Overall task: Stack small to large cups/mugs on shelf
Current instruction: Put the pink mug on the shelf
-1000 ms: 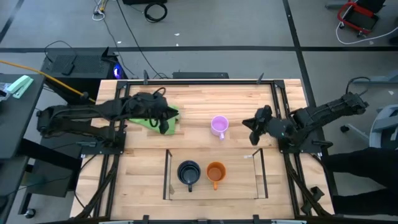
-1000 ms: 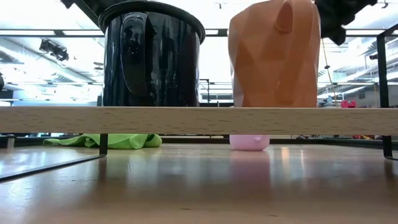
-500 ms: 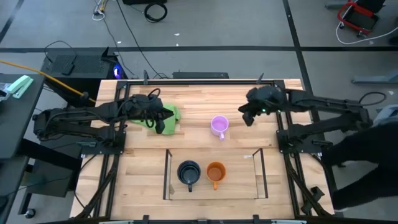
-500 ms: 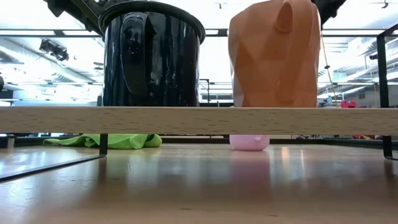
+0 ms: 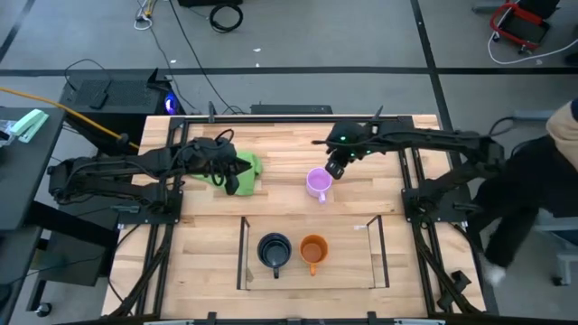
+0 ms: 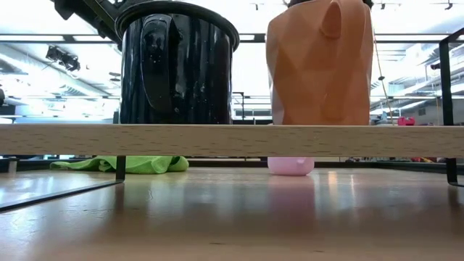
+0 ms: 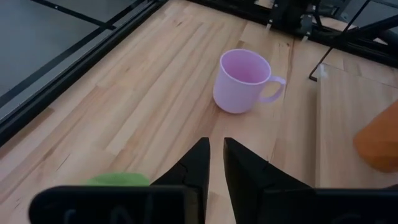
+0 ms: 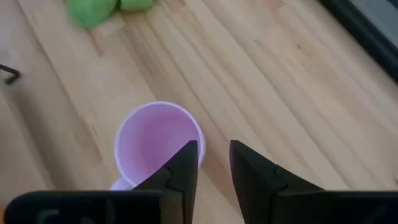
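The light purple mug point(image 5: 317, 183) stands upright on the table's middle, its handle toward the near side; it also shows in the right wrist view point(image 8: 158, 143) and the left wrist view point(image 7: 242, 81). The black mug point(image 5: 274, 250) and the orange mug point(image 5: 312, 249) stand side by side on the shelf's wooden floor point(image 5: 348, 262). My right gripper point(image 5: 336, 168) hangs just beyond the purple mug's far-right rim, fingers pointing down and a little apart point(image 8: 214, 155), empty. My left gripper point(image 5: 237, 182) waits, shut, at the green cloth point(image 5: 246, 165).
The green cloth lies bunched at the table's left-middle. The shelf's black wire side frames point(image 5: 242, 253) point(image 5: 379, 251) stand at the near middle, with bare floor to the right of the orange mug. A person point(image 5: 551, 171) is beside the table's right edge.
My right gripper has swung from the table's right side toward the far edge and then left, ending beside the purple mug. The mugs have stayed where they were.
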Action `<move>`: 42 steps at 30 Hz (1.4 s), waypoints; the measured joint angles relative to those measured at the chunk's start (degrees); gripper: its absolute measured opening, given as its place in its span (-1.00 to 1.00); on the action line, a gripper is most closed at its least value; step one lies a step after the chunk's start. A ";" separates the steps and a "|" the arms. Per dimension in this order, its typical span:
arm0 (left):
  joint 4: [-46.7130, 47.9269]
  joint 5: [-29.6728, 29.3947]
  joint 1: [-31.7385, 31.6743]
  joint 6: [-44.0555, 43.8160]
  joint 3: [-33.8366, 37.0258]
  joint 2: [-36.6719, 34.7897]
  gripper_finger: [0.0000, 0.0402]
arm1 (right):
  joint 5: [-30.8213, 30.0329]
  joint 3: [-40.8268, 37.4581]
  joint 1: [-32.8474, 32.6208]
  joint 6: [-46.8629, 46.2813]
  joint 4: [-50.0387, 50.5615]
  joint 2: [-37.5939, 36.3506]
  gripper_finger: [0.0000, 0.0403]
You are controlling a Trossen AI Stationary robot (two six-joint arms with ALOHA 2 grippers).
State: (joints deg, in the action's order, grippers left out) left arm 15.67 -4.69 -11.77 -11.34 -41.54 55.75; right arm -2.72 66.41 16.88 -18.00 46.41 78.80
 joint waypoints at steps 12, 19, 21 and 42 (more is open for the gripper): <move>2.44 0.00 0.00 -0.32 -0.02 0.04 -0.78 | -2.07 -0.17 0.61 2.23 2.04 6.85 -0.49; 2.44 0.00 0.00 -1.32 -0.02 0.04 -0.77 | -1.87 -0.17 0.07 1.52 2.02 6.86 -0.50; 2.44 0.00 0.00 -1.51 -0.02 0.04 -0.78 | -1.66 -0.17 -0.25 1.44 2.02 6.87 -0.50; 3.12 0.01 0.82 -1.55 -0.04 0.13 -0.80 | 0.75 -0.30 -2.43 0.65 0.51 11.70 -0.50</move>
State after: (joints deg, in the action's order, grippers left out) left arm 18.79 -4.68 -10.95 -12.88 -41.58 55.88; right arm -1.98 66.11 14.46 -17.35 46.92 90.50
